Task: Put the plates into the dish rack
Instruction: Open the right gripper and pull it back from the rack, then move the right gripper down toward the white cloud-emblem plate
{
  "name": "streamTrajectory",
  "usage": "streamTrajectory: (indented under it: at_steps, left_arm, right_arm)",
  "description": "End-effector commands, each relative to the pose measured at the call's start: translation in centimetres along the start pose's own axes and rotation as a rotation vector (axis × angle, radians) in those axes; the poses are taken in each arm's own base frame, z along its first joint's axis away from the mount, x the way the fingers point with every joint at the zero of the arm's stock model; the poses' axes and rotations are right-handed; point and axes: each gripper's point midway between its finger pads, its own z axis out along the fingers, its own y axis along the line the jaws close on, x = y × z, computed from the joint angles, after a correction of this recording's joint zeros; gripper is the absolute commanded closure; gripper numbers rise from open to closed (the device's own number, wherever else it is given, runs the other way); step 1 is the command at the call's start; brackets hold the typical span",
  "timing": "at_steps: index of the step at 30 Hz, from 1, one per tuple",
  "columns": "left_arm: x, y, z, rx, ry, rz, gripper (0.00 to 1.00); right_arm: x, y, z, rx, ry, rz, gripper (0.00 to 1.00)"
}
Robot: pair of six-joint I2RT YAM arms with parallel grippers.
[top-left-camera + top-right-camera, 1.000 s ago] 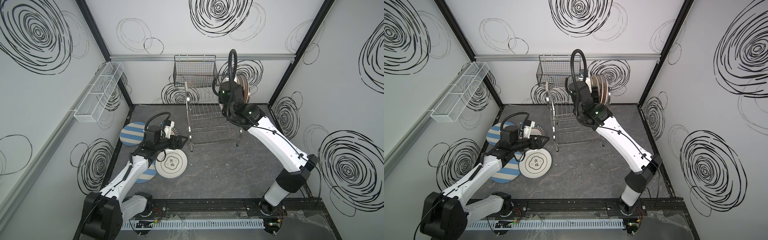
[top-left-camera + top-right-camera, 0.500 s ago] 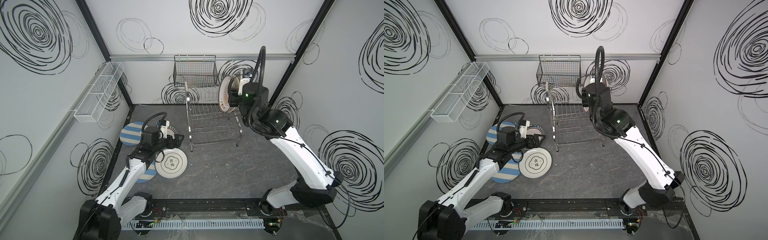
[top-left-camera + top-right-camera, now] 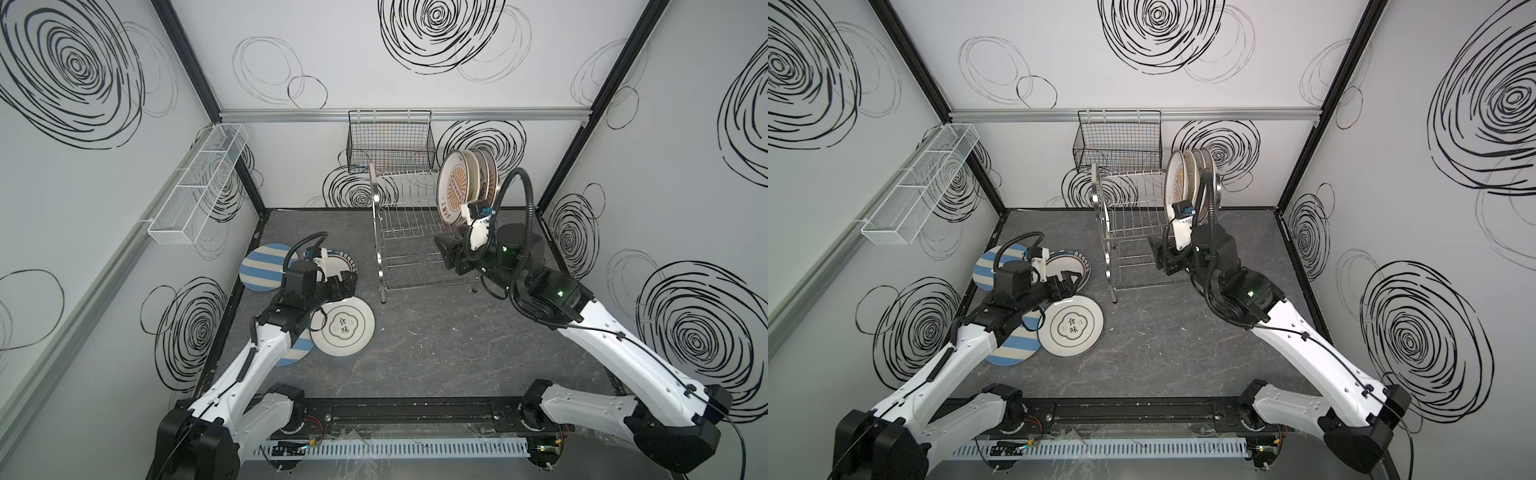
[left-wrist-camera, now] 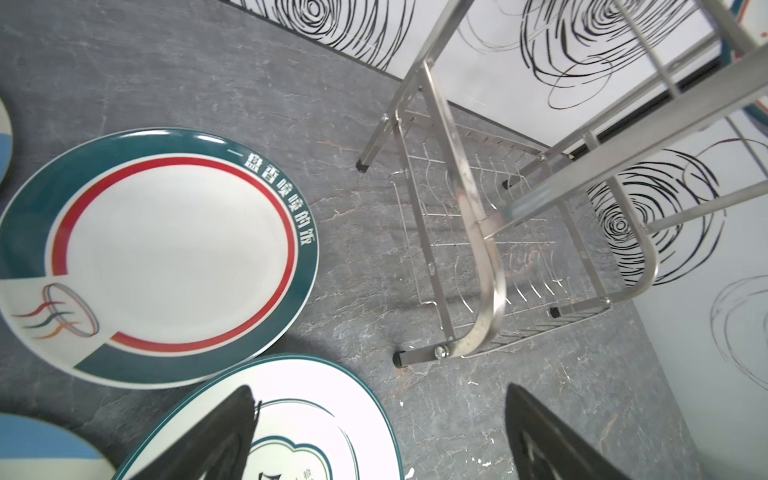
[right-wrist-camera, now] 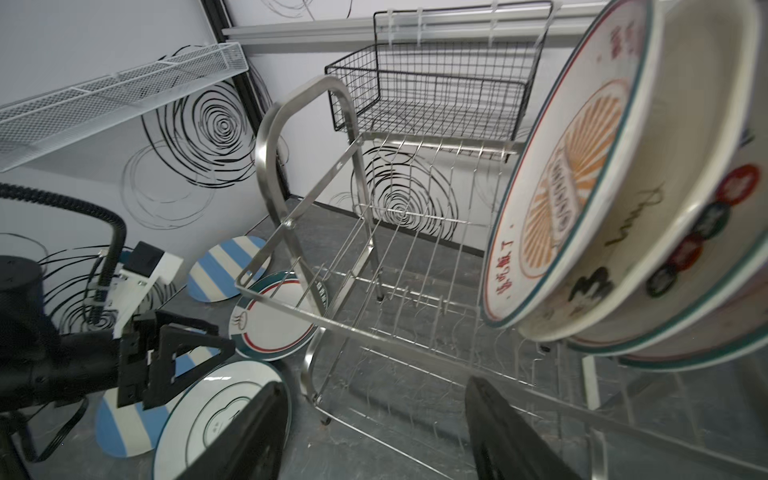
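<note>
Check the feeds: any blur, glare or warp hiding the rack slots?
Right wrist view: racked plates and nearest wires soft, wide-lens warp. Left wrist view: glare on the dish rack leg, nearest bars blurred. Both top views: evenly lit, slots clear.

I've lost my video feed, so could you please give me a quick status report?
Left gripper open, right gripper open, both empty. About four plates upright in rack; four more flat on table. Free slots unobstructed.

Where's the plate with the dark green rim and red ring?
In both top views the green-rimmed plate lies on the floor, left of the steel rack, beside a striped plate, partly behind the left pincer.
</note>
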Motion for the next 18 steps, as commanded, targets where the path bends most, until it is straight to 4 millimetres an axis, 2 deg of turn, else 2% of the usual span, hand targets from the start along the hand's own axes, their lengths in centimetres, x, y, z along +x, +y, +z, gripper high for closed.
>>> streamTrajectory:
  at_steps: [1, 5, 10, 13, 18]
  left_arm:
    - [0.3, 1.4, -0.4, -0.07, -0.028, -0.028, 0.04]
    - [1.4, 2.8, -0.6, -0.12, -0.026, -0.027, 0.04]
    - [2.6, 4.2, -0.5, -0.153, -0.044, -0.054, 0.04]
    - [3.3, 4.8, -0.3, -0.166, -0.041, -0.062, 0.04]
    - [4.3, 5.7, -0.2, -0.189, -0.038, -0.08, 0.04]
  right_arm:
    - [0.0, 2.5, -1.2, -0.157, -0.048, 0.063, 0.25]
    - [2.9, 3.2, -1.1, -0.212, 0.009, 0.066, 0.12]
    - [6.6, 5.6, -1.6, -0.385, 0.025, 0.141, 0.01]
    - [8.9, 6.4, -1.7, -0.448, 0.044, 0.18, 0.0]
    - [12.2, 6.1, -1.2, -0.423, 0.113, 0.169, 0.0]
